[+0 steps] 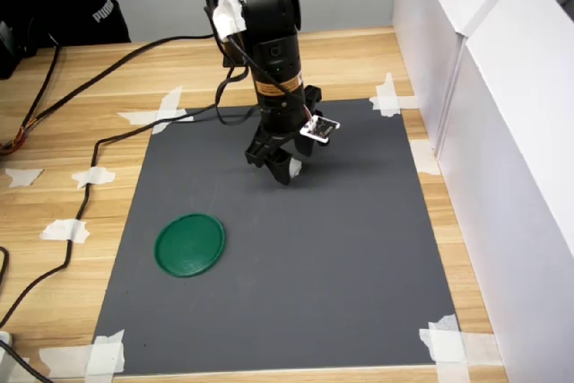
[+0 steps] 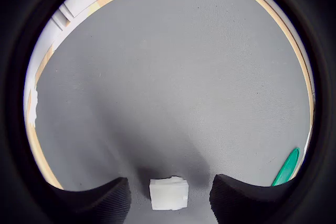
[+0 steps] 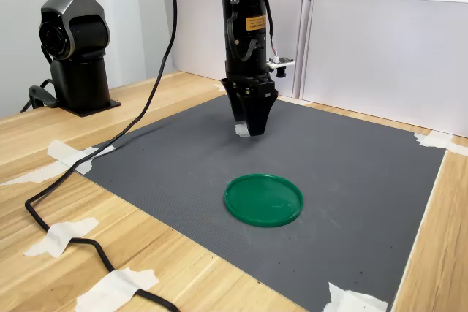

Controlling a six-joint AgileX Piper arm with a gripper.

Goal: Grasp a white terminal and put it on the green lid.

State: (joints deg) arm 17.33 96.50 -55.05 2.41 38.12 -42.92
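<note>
The white terminal (image 2: 168,194) sits between my jaws in the wrist view, resting on the grey mat (image 2: 178,77). There is a clear strip of mat on each side of the block between it and the dark fingers (image 2: 100,200), so I read the jaws as released and spread around the block, not pressing it. The gripper (image 1: 283,164) points straight down at the mat, tips at or just above the surface; from the exterior views I cannot tell which. In the second exterior view a small white patch of the terminal (image 3: 241,131) shows beside the fingertips of the gripper (image 3: 250,128).

The green lid (image 1: 189,244) lies flat on the mat, well apart from the gripper, toward the near left corner in the first exterior view. In the second exterior view the green lid (image 3: 263,199) is nearer the camera than the gripper and slightly to the second exterior view's right. In the wrist view only a sliver of its rim (image 2: 286,167) shows at the lens edge.

The mat (image 1: 287,248) is held to the wooden table (image 1: 72,186) by white tape pieces (image 1: 387,96) at its corners. A black cable (image 1: 99,145) runs across the table on the first exterior view's left. White panels (image 1: 502,114) stand along the first exterior view's right. A second black arm base (image 3: 73,42) stands on the table at the second exterior view's left.
</note>
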